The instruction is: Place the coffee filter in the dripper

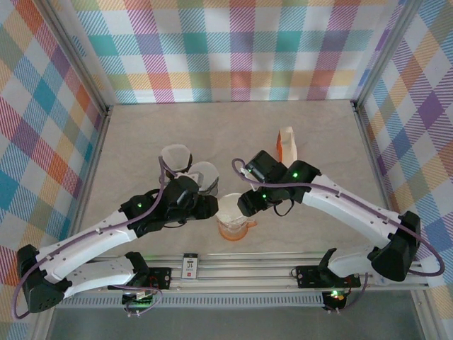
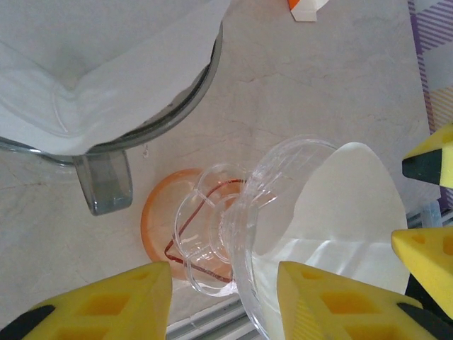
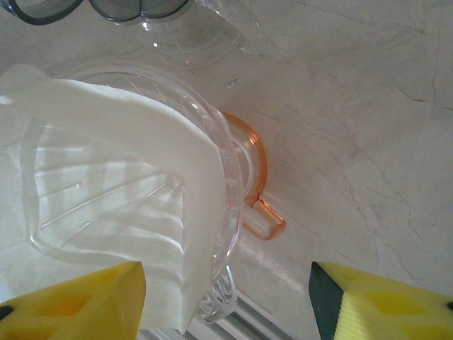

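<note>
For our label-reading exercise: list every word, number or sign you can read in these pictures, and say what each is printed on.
"31": on the small white card fixed to the near rail.
The finer print and the red mark under that number: too small to read.
The orange and white carton: no print legible at this size.
Wrist views: no text.

A white coffee filter sits in the clear dripper atop an orange cup, claw spread wide.
</note>
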{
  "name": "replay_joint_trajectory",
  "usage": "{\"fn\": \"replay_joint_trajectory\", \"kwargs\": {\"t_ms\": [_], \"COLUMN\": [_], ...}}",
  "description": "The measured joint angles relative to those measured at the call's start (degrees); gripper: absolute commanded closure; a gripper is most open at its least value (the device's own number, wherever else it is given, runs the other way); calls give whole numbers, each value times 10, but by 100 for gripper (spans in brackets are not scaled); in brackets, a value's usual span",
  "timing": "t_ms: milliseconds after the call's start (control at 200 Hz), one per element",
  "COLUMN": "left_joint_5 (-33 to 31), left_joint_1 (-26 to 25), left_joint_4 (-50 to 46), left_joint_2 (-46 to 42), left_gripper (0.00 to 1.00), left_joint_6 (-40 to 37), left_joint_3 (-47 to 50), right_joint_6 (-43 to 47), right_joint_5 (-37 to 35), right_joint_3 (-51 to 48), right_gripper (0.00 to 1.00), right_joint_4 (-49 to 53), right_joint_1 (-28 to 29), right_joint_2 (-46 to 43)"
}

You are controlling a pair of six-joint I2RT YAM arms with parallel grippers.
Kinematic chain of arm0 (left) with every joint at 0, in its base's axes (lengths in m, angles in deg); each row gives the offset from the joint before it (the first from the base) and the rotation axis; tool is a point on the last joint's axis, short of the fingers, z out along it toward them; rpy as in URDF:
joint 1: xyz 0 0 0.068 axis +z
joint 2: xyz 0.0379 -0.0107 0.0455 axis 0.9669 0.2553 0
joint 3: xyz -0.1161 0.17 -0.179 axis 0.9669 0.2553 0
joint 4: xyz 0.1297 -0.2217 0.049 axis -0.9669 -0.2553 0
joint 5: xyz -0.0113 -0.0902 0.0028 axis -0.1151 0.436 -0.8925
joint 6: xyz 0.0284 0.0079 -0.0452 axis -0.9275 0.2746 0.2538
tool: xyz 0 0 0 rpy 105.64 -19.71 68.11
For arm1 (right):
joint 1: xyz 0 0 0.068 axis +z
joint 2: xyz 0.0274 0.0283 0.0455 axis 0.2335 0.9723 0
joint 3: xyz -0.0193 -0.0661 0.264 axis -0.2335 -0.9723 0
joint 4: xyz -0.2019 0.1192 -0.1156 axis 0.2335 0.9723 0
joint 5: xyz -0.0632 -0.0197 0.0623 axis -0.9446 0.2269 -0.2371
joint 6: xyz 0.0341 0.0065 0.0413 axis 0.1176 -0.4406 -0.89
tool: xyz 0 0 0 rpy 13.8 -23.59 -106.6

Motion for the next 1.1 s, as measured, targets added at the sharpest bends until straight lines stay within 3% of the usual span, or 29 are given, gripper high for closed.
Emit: {"fn": "replay_joint_trajectory", "kwargs": {"t_ms": [320, 565, 735, 875, 1100], "left_joint_5": [6, -3, -7, -7, -9], "left_joint_1": [-1, -1, -1, -1, -1], "left_joint_4": [0, -5, -7, -11, -20], "left_joint_2": [35, 42, 52, 52, 51], "left_gripper": [78, 76, 70, 64, 62], "left_joint_6": [-9, -18, -21, -23, -25], "left_joint_3": [-15, -35, -41, -41, -42], "right_joint_6": [-3, -12, -22, -31, -35], "right_joint_5": [-9, -19, -25, -32, -33], "right_joint_3": [-8, -21, -31, -30, -12], "right_gripper": [38, 35, 24, 18, 16], "right_joint_4": [0, 5, 8, 0, -20], "right_joint_1": [8, 29, 45, 43, 20], "right_joint_2": [0, -7, -12, -16, -6]}}
